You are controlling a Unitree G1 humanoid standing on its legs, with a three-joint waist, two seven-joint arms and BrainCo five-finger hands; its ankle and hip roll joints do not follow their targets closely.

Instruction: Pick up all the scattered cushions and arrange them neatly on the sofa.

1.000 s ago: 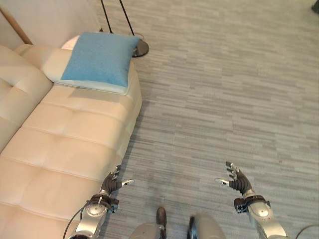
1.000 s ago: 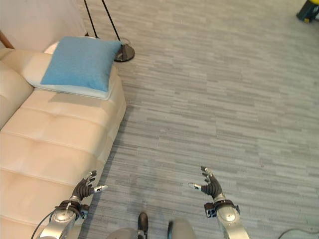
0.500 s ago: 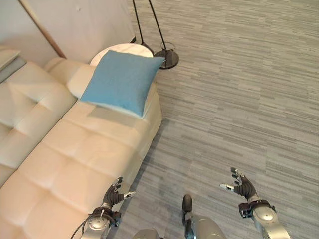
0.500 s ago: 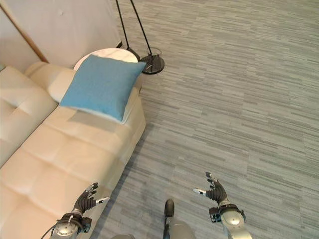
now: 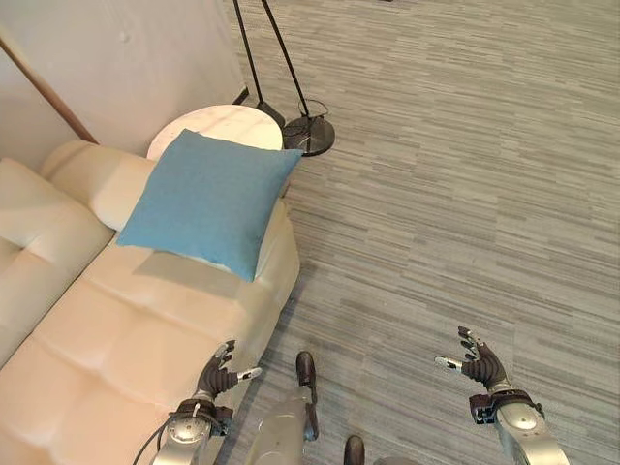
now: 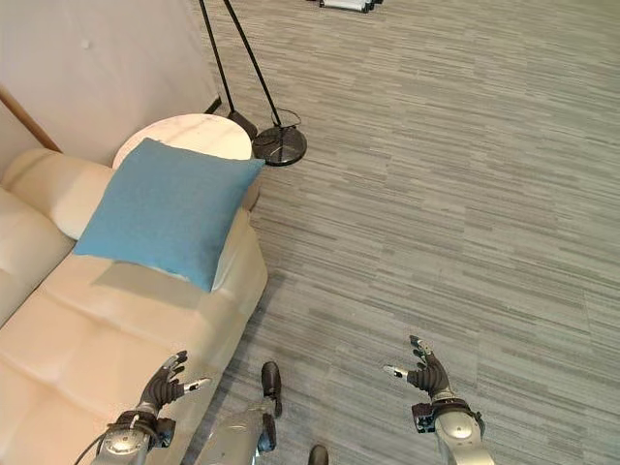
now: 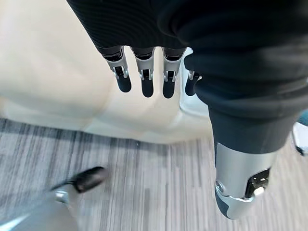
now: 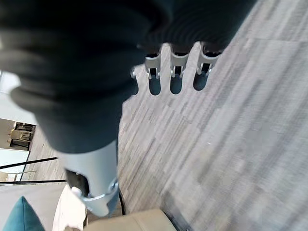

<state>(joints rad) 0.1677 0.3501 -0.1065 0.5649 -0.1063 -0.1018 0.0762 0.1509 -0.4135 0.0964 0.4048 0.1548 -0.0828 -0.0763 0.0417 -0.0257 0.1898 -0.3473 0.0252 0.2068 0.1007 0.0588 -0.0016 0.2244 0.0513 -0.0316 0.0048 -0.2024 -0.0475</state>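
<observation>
One blue cushion (image 5: pixel 208 201) already lies on the sofa (image 5: pixel 116 320) against its armrest; no others are visible on the floor (image 5: pixel 446 194). Left hand (image 5: pixel 219 372) and right hand (image 5: pixel 479 360) hover empty, fingers relaxed.

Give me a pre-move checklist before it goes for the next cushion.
1. Left robot hand empty, fingers relaxed: ok.
2. Right robot hand empty, fingers relaxed: ok.
3. Square blue fabric cushion resting on the cream tufted leather sofa, propped at the armrest end: ok.
4. Free seat space on the sofa for more cushions: ok.
5. Next scattered cushion located on the grey striped carpet floor: not ok, none in view.
6. Clearance from the black floor lamp base and round white marble side table beyond the armrest: ok, both far from the hands.
</observation>
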